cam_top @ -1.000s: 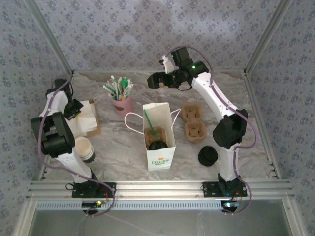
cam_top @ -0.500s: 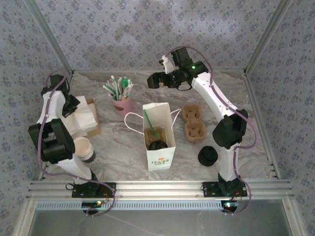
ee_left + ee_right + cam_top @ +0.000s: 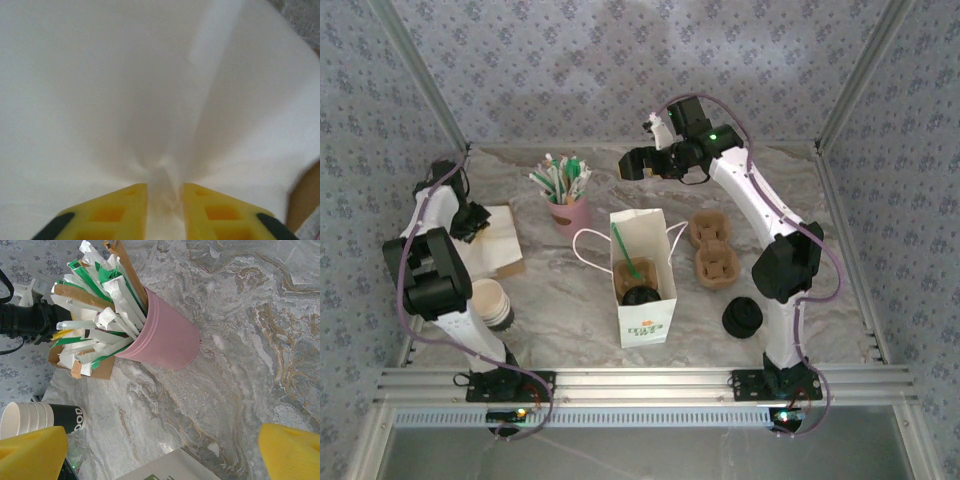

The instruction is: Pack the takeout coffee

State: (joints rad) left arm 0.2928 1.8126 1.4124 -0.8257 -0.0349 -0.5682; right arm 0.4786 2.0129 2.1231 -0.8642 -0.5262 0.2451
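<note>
The takeout coffee (image 3: pixel 640 296), its black lid facing up, sits inside the upright white paper bag (image 3: pixel 647 322) at the table's middle, with a green straw (image 3: pixel 624 250) leaning beside it. My left gripper (image 3: pixel 470 222) is down at the napkin stack (image 3: pixel 500 240) on the left. In the left wrist view its yellow fingers (image 3: pixel 120 210) are around a fold of white napkin (image 3: pixel 150 100), the gripper (image 3: pixel 165 205) partly open and opening. My right gripper (image 3: pixel 632 165) hovers at the back, open and holding nothing; in its own view the gripper (image 3: pixel 162 445) looks down on the pink cup of straws, marble and the bag's top edge (image 3: pixel 172 470).
A pink cup of wrapped straws (image 3: pixel 568 205) (image 3: pixel 165 340) stands behind the bag. Stacked lidless cups (image 3: pixel 490 303) (image 3: pixel 30 420) lie at the near left. Cardboard cup carriers (image 3: pixel 713 250) and a pile of black lids (image 3: pixel 742 318) lie right of the bag.
The left arm drew back toward the wall half a second ago and has come forward again onto the napkin stack, which now looks flatter. The right arm has held still.
</note>
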